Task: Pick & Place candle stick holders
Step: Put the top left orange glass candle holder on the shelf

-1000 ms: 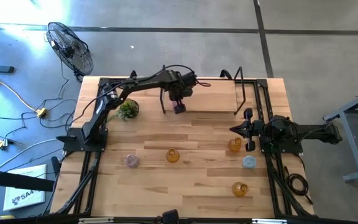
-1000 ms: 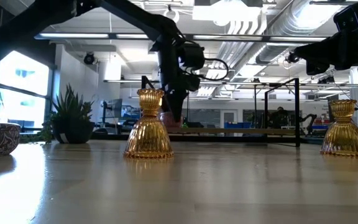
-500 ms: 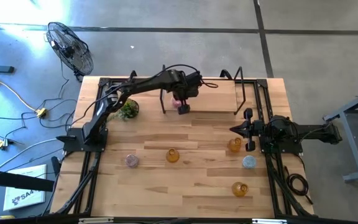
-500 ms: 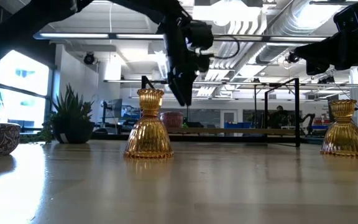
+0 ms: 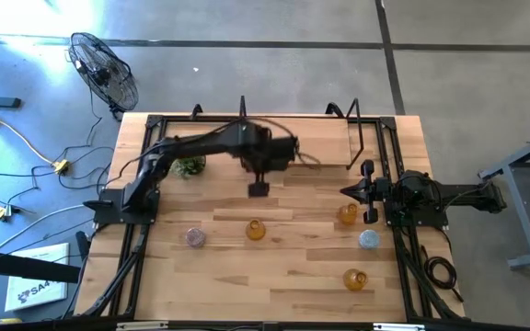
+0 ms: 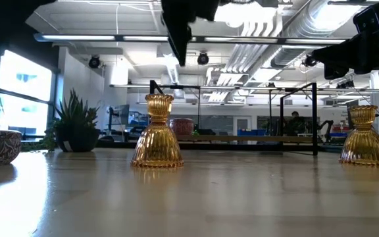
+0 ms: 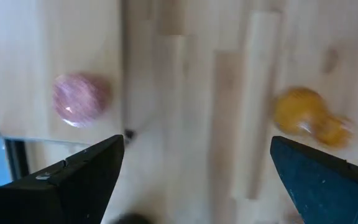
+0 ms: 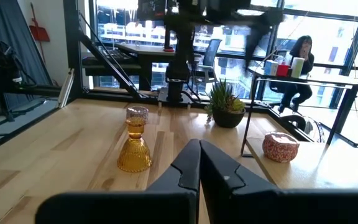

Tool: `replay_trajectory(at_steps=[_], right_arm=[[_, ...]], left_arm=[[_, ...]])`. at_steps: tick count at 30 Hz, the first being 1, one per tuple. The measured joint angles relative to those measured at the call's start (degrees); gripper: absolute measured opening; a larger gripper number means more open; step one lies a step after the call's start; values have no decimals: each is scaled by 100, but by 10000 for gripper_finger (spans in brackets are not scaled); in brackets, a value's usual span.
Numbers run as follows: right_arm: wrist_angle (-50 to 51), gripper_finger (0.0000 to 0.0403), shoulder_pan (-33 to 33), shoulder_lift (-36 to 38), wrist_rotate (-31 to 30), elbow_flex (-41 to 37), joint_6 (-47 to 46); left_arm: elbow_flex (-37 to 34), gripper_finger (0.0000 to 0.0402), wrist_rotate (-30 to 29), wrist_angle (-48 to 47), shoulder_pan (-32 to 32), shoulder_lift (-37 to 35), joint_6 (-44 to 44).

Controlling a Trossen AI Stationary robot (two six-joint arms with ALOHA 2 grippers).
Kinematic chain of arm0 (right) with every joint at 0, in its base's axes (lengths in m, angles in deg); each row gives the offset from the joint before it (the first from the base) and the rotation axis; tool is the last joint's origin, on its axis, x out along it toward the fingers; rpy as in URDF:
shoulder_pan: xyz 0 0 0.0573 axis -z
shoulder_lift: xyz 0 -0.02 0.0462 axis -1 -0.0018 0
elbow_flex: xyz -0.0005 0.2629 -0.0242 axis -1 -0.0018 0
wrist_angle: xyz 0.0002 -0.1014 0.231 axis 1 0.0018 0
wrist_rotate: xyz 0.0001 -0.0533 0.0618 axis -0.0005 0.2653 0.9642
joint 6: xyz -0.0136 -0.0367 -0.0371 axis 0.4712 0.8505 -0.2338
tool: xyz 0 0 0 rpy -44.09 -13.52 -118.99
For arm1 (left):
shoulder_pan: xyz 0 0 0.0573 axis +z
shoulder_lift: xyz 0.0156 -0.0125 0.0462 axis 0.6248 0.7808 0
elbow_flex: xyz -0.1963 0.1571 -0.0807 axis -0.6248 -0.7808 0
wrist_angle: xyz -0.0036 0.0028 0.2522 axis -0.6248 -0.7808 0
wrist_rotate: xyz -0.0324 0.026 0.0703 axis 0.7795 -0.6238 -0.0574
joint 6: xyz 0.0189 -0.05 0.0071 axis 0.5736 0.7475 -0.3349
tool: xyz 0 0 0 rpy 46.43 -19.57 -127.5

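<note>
My left gripper [image 5: 259, 188] is open and empty, high above the middle of the table [image 6: 178, 39]. In the left wrist view [image 7: 194, 149] its fingers frame a pink holder [image 7: 79, 99], which stands on the raised wooden shelf at the far edge, and an amber holder [image 7: 306, 117] on the table. The pink holder also shows in the low view [image 6: 181, 126]. On the table stand another pink holder [image 5: 195, 237], three amber holders [image 5: 256, 229] [image 5: 348, 214] [image 5: 355, 279] and a light blue one [image 5: 368, 240]. My right gripper [image 5: 346, 191] waits shut at the right [image 8: 199, 155].
A black wire frame with a wooden shelf [image 5: 320, 147] stands along the far edge. A green plant in a dark pot stands at the far left. The arms' black base rails run along both sides. Bare wood lies between the shelf and the row of holders.
My left gripper has risen from the pink holder on the shelf and drawn back toward the table's near edge. The pink holder stays standing on the shelf. My right arm has kept still.
</note>
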State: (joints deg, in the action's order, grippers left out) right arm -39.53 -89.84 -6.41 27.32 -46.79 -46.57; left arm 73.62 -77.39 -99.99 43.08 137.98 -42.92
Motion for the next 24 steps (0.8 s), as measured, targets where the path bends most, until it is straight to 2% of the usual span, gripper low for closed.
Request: replay_trajectory(at_steps=[6,11,16,20,24], right_arm=[[0,0,0,-2,0,2,0],[30,0,2,-2,0,1,0],[35,0,0,-2,3,0,0],[37,0,1,-2,4,2,1],[37,0,0,-2,2,0,0]], left_arm=[[0,399,-119,49,-844,-416,846],[-9,399,-1224,55,-1780,-445,1811],[-61,399,-1981,60,-2627,-437,2623],[-429,399,-2704,57,-3170,-409,3322],[-906,399,-3077,54,-3581,-411,3943]])
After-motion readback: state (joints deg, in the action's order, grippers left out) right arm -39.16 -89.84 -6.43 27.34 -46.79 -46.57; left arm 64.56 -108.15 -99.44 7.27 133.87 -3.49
